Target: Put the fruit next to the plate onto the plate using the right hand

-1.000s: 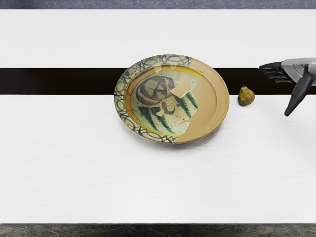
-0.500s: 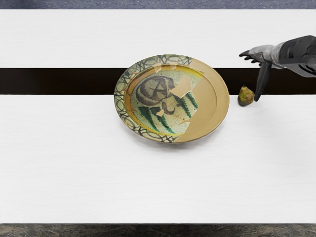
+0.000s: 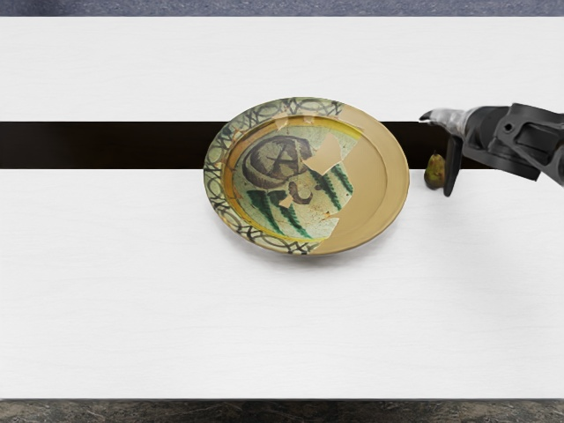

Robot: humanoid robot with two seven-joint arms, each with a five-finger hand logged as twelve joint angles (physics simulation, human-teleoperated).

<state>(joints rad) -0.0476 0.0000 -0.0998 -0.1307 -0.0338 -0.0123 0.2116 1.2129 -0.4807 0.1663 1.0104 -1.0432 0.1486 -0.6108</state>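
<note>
Head view shows my right hand point(image 3: 465, 130) coming in from the right edge, with its dark forearm sloping slightly toward the near side as it runs out to that edge. The hand hangs over the right end of the dark band point(image 3: 97, 145) that runs across the white surface point(image 3: 264, 317). It is unclenched and grasps nothing. Several pale fingertips point(image 3: 434, 115) reach out to the left, and one dark finger point(image 3: 452, 172) points straight down.

That finger stands just to the right of the pear point(image 3: 434, 173) and covers its right edge, so I cannot tell whether they touch. The pear is small and yellow-green, upright with its narrow end up. It rests on the surface at the near edge of the dark band, just beside the right rim of the plate point(image 3: 388, 189) but apart from it.

The plate is large and round, lying at the middle of the surface. Its left part carries a green and brown painted pattern, and its right part is plain tan.
</note>
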